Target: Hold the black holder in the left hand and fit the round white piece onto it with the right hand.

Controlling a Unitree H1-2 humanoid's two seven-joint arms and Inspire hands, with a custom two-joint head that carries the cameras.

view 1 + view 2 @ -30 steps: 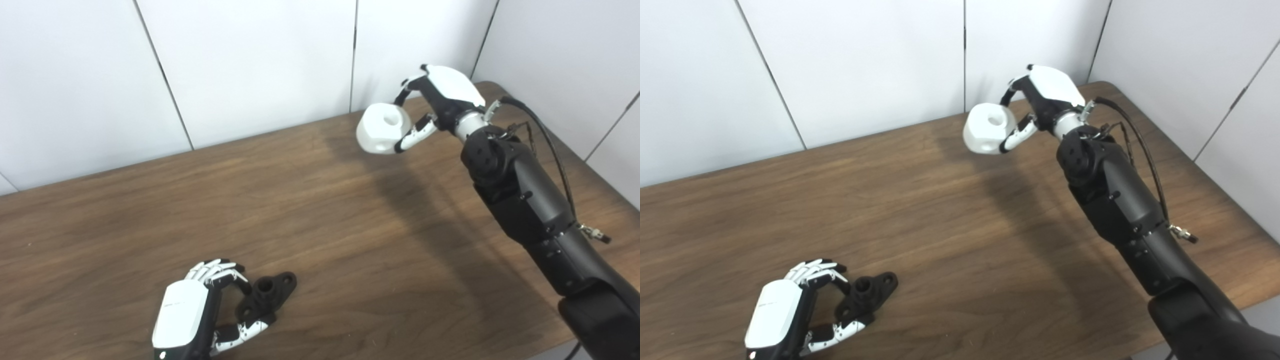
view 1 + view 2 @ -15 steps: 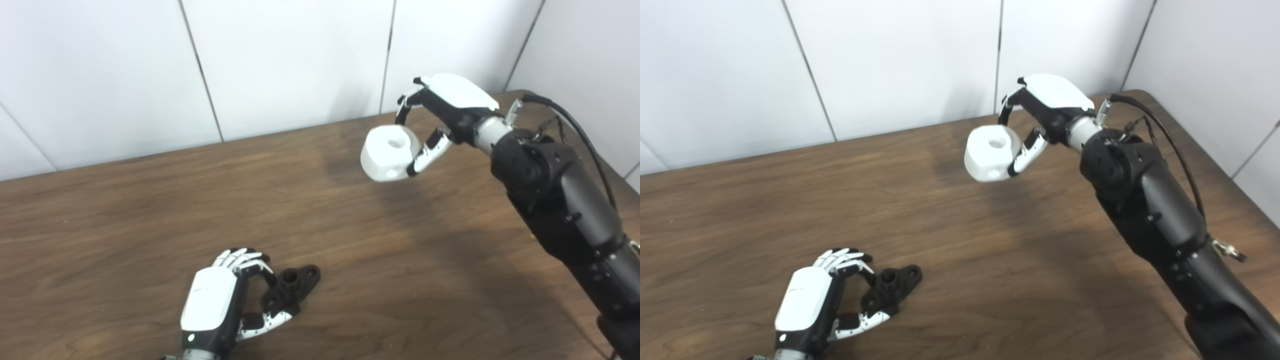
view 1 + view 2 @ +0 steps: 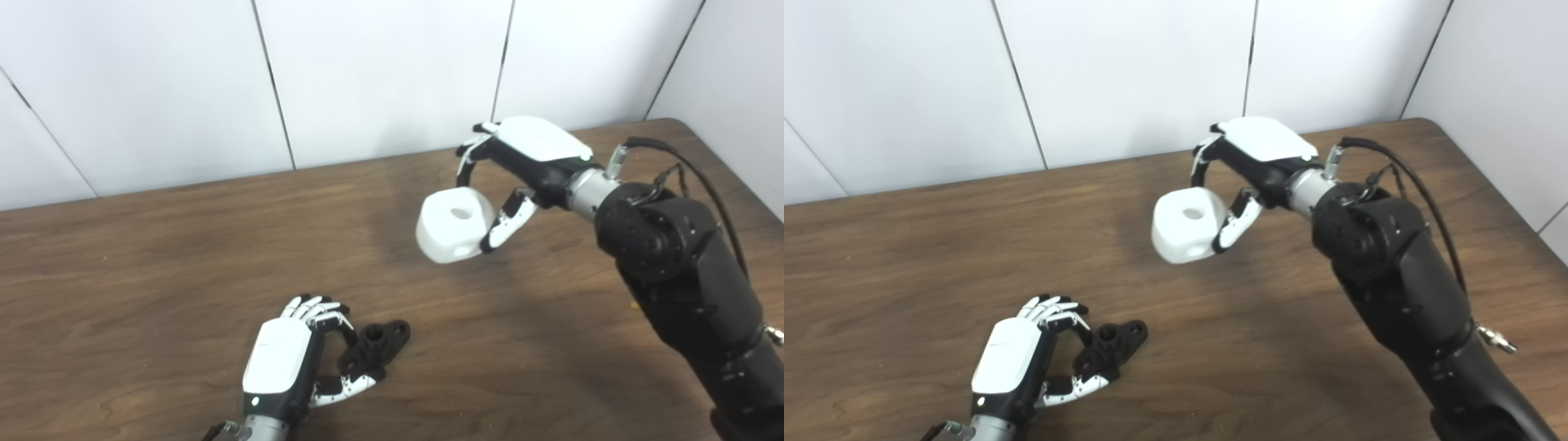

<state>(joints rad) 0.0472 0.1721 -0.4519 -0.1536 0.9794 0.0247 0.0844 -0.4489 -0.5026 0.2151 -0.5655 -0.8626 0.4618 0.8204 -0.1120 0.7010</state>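
The black holder [image 3: 378, 345], a small flanged part with a round socket, lies on the wooden table [image 3: 153, 257] near the front. My left hand [image 3: 286, 362] is shut on its near end, fingers curled over it and the thumb beneath. The round white piece [image 3: 455, 225], with a hole in its top face, hangs in the air over the middle of the table. My right hand [image 3: 528, 160] is shut on it, fingers arching over the far side and the thumb on the near side. The white piece is well above and to the right of the holder.
White panelled walls [image 3: 380, 73] rise right behind the table's back edge and along its right side. A black cable [image 3: 704, 177] loops off my right forearm. The table's rounded back right corner [image 3: 1427, 122] is in view.
The camera has shifted, moving the whole picture. My right hand has brought the white piece away from the back wall, lower and nearer the holder. The left hand stays on the holder.
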